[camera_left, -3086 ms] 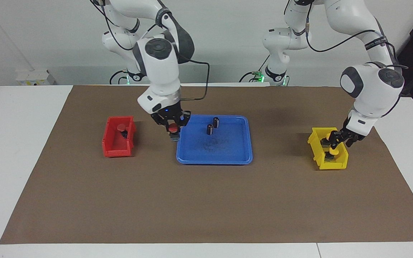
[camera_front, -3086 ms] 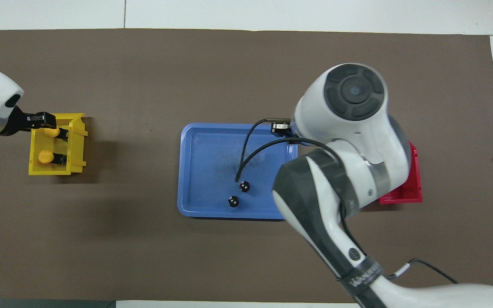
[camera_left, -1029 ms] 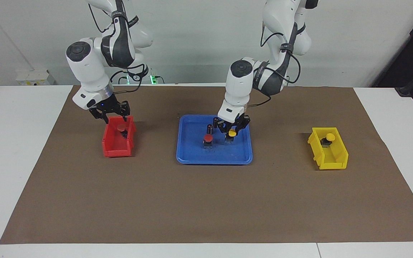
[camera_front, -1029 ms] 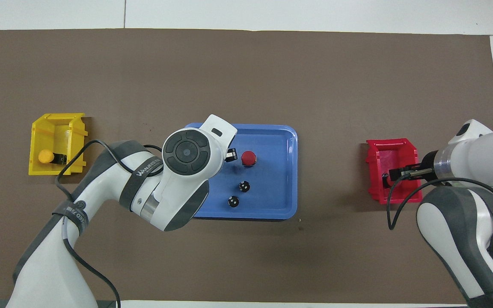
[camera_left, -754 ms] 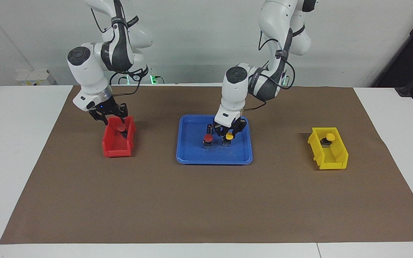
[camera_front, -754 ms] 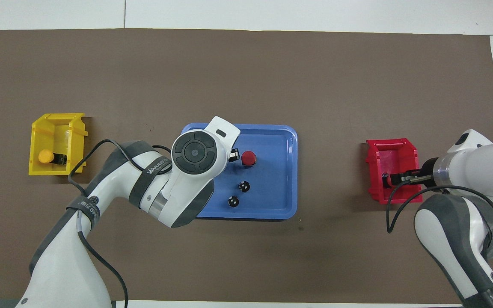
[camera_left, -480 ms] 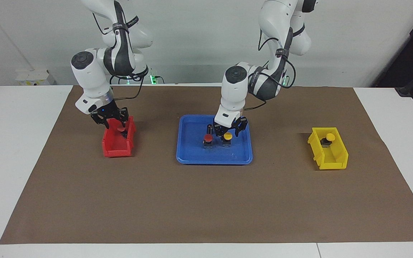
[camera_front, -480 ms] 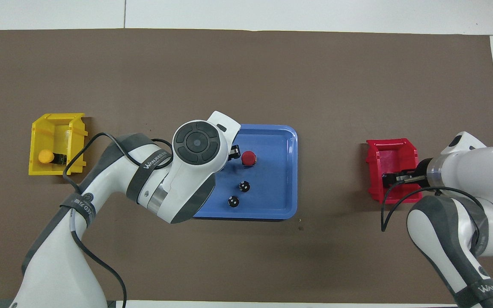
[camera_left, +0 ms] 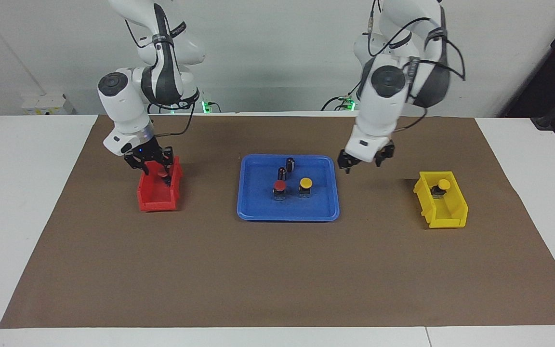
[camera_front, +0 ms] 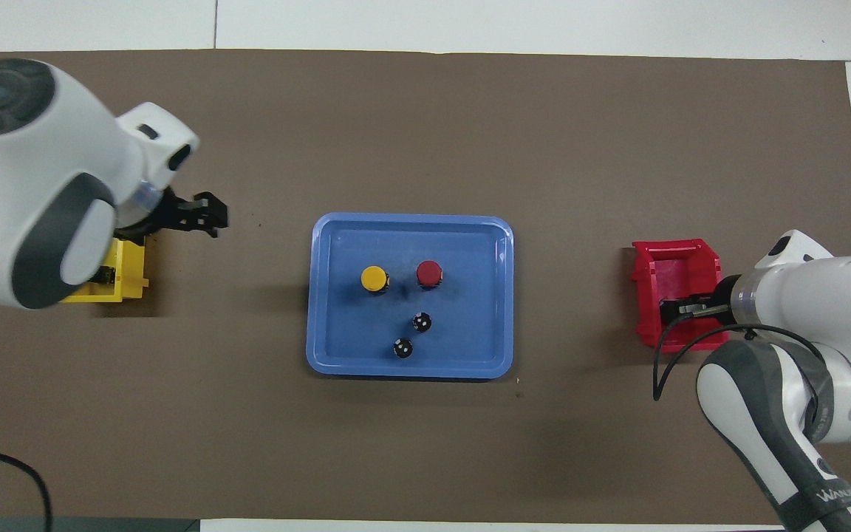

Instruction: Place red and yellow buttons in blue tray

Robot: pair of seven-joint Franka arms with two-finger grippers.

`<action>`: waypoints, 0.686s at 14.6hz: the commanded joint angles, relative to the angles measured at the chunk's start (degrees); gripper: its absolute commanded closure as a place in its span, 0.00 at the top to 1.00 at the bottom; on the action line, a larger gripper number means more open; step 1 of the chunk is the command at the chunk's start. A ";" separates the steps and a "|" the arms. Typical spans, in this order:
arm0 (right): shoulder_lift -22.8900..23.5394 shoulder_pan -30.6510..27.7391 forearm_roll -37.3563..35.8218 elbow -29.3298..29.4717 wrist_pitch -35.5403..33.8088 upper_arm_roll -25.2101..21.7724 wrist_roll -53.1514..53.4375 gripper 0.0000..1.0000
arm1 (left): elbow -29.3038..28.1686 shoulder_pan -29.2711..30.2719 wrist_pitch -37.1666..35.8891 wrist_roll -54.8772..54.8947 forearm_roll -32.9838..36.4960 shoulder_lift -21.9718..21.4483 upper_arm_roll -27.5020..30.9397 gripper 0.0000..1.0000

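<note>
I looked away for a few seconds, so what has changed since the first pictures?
Both arms delivered: a red button and a yellow button now stand in the blue tray. The left gripper let go, rose, and is heading toward the yellow bin. The right gripper returned into the red bin. Both dark cylinders stayed put.

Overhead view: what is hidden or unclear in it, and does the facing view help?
- Yellow bin, overhead view: the left arm, its left pincer open over the mat, covers most of it; the yellow button inside shows whole only in the facing view.
- Red bin, both views: the right pincer reaches inside and covers what lies there; whether it grips anything cannot be told.
- Dark cylinders in the blue tray: too small to identify.
</note>
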 commanded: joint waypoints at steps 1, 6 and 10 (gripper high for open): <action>-0.43 -0.23 1.19 -1.55 1.57 0.49 -0.19 0.63 | -1.31 7.95 2.04 10.63 0.30 -0.64 -0.83 1.00; -0.26 -0.58 1.19 -3.40 2.88 0.40 -0.99 0.62 | -17.53 15.79 20.13 15.23 0.30 -6.52 -0.83 0.82; 0.36 -0.41 1.10 -2.70 2.80 0.49 -1.25 0.34 | -21.60 17.47 22.18 19.36 0.30 -7.24 -0.83 0.70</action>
